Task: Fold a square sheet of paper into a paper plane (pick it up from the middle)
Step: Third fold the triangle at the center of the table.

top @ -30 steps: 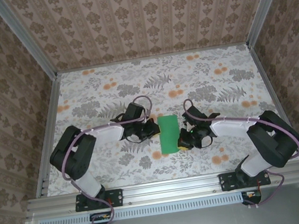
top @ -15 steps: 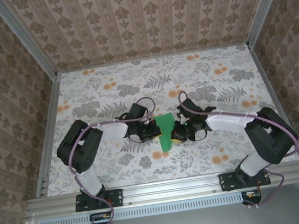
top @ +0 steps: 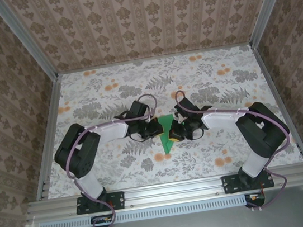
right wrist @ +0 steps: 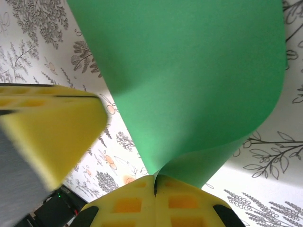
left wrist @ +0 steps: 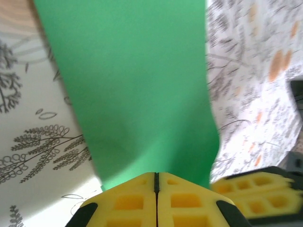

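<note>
Two tools meet near the middle of the tabletop point(top: 208, 77) in the top view, the left tool point(top: 157, 129) and right tool point(top: 173, 137) just beside each other with the green paper point(top: 166, 127) pinched between them, its narrow end pointing toward the near edge. From the left wrist, the left tool's point(left wrist: 156, 182) yellow pads are pressed together on the paper's point(left wrist: 137, 85) edge, with the right tool point(left wrist: 258, 191) close alongside. From the right wrist, the right tool point(right wrist: 155, 182) is clamped on a curled edge of the bowed paper point(right wrist: 189, 80), with a left-tool pad point(right wrist: 47, 127) close by.
</note>
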Motion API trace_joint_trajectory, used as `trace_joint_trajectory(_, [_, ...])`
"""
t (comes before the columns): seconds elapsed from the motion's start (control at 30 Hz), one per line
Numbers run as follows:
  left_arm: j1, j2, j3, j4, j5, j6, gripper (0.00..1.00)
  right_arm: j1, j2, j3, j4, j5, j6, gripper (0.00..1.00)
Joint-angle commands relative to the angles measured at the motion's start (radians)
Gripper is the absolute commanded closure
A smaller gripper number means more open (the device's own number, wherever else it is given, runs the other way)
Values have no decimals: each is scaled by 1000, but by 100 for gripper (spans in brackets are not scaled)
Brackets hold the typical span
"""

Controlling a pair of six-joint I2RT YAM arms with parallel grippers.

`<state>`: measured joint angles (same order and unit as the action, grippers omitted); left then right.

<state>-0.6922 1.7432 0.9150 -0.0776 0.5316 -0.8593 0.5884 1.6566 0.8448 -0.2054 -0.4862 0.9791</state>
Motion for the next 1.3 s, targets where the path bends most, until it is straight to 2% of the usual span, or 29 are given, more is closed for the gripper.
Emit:
trace_joint_trajectory(0.0, [22, -20, 30, 10, 1, 26, 94, 7, 20, 22, 13, 24, -4, 98])
trace_joint_trajectory(0.23, [19, 77, 68, -70, -24, 45, 95, 7, 24, -4, 96, 22, 11, 98])
trace_joint_trajectory(0.43, [13, 128, 96, -105, 5, 56, 95, 7, 38, -9, 118, 21, 13, 98])
trace_joint_trajectory(1.27, [7, 139, 105, -144, -9, 66, 96, 7, 106, 5, 144, 23, -7, 98])
